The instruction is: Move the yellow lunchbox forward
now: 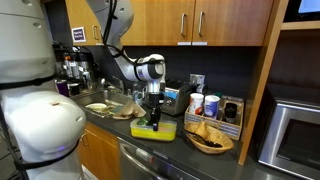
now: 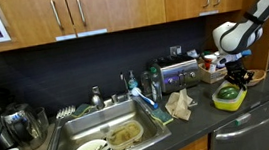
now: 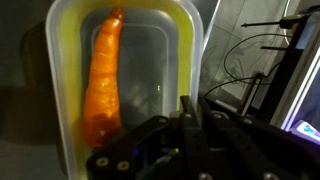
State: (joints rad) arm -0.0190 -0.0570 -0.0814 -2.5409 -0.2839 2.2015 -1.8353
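Observation:
The yellow lunchbox is held up above the dark counter near its front edge and shows in both exterior views. In the wrist view its translucent yellow rim fills the left and middle of the frame, with an orange carrot lying inside. My gripper points straight down onto the box. Its fingers are closed on the box's right-hand wall, with the yellow wall pinched between them.
A light tan wicker basket stands beside the box. A toaster and cups stand behind against the wall. A crumpled cloth lies between box and sink. A microwave is at the far side.

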